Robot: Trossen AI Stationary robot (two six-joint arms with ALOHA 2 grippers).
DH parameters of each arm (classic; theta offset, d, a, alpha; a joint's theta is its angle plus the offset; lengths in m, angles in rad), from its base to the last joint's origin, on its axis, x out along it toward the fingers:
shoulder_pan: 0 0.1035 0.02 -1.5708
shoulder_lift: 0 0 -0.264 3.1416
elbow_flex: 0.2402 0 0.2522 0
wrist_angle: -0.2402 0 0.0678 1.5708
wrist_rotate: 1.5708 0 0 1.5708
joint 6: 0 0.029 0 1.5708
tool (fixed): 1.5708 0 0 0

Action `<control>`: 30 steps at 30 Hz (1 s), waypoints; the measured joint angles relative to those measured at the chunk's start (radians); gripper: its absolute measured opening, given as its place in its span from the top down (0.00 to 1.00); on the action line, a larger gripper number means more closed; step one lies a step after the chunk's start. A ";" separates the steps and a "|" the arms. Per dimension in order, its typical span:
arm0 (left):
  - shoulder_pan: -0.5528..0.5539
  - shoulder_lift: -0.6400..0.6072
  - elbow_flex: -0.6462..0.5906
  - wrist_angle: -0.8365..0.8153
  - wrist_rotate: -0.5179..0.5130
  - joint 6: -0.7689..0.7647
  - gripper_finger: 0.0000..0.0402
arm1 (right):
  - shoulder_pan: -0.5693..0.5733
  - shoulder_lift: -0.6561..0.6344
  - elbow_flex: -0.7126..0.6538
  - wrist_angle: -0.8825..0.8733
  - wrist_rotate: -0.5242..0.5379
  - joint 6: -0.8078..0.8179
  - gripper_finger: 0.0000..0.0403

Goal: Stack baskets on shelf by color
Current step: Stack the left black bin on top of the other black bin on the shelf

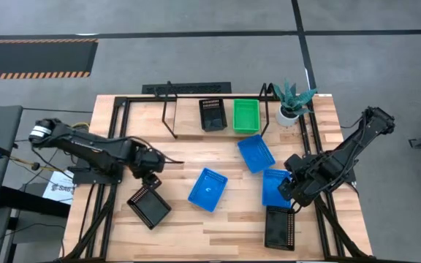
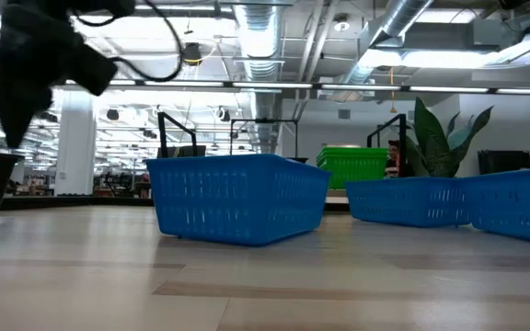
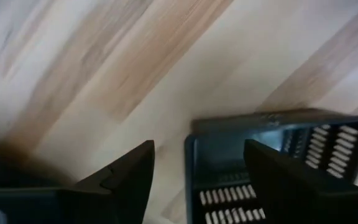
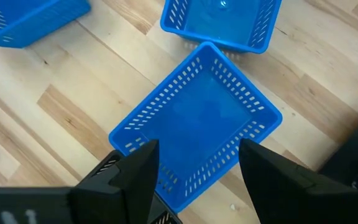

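Observation:
My left gripper hangs open above the far corner of a black basket that sits flat at the table's left. One finger stands over the basket's inside and the other over bare wood outside its wall. My right gripper is open above one corner of a blue basket at the table's right. Two more blue baskets rest on the table. The shelf at the far edge carries a black basket and a green one.
A third black basket lies near the table's near right corner, close under my right arm. A potted plant stands right of the shelf. The shelf's left third shows bare board. Bare wood lies between the shelf and the leftmost blue basket.

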 joint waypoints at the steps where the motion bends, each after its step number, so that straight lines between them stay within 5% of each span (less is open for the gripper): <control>1: -0.016 -0.010 -0.008 -0.007 -0.004 -0.028 0.41 | 0.000 0.000 0.000 0.001 0.000 0.000 0.39; 12: -0.229 -0.007 -0.023 -0.050 -0.127 -0.228 0.40 | 0.000 0.000 0.000 0.002 -0.001 0.001 0.39; 22: -0.301 -0.003 -0.155 0.101 -0.104 -0.359 0.40 | 0.000 0.000 0.000 -0.001 -0.003 0.000 0.39; 30: -0.303 -0.003 -0.261 0.214 -0.081 -0.437 0.66 | 0.000 0.000 0.000 -0.002 -0.003 -0.001 0.39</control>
